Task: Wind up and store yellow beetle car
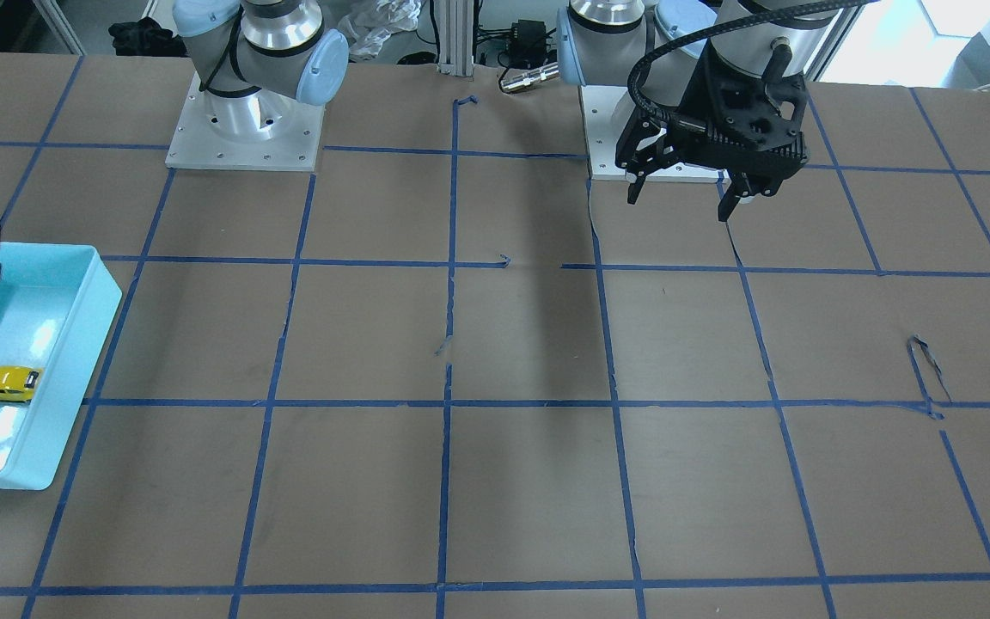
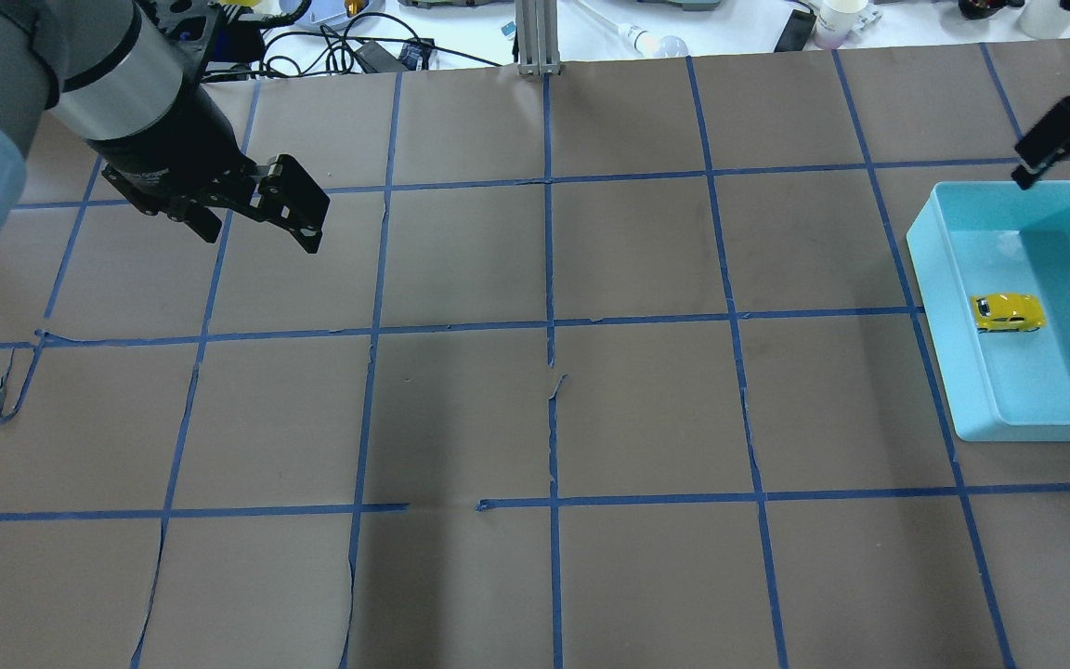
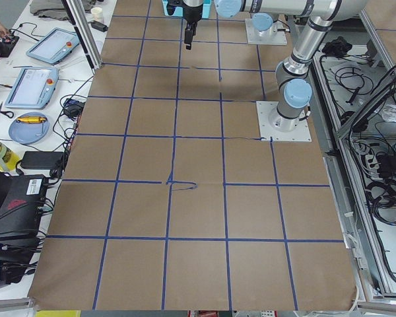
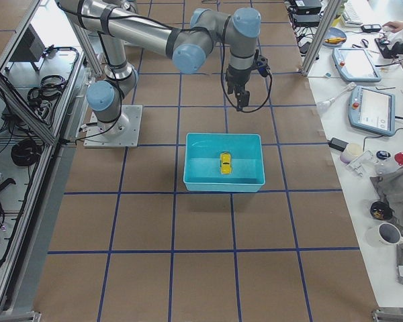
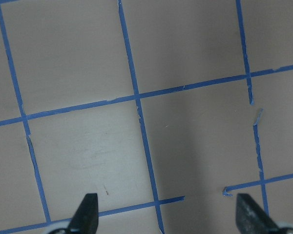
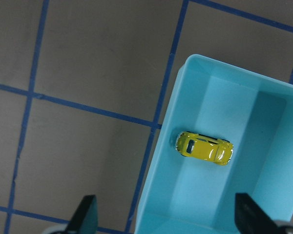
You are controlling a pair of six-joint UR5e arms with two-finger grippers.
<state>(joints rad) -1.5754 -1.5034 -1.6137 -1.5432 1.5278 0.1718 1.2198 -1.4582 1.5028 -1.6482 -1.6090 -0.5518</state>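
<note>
The yellow beetle car (image 6: 204, 148) sits inside the teal bin (image 2: 939, 279) (storing looks done); right pincer (image 6: 166, 210) and left pincer (image 5: 166, 207) both gape wide and empty, so retreating seems next

Daylight pours through a window (image 1: 959, 26) and blows out the top right corner of the front-facing view. A broad shadow (image 1: 529, 327) with feathered edges runs down the middle of the brown table (image 1: 203, 499). White glare pools on the floor of the teal tray (image 1: 82, 361), and small highlights glint on the yellow beetle car (image 6: 205, 147). Both wrist views are dimmer and slightly soft. The fingertips (image 5: 88, 212) of my left end effector (image 5: 168, 219) and those of my right end effector (image 6: 168, 217) blur along the lower edge. The side views are evenly lit and crisp.
</note>
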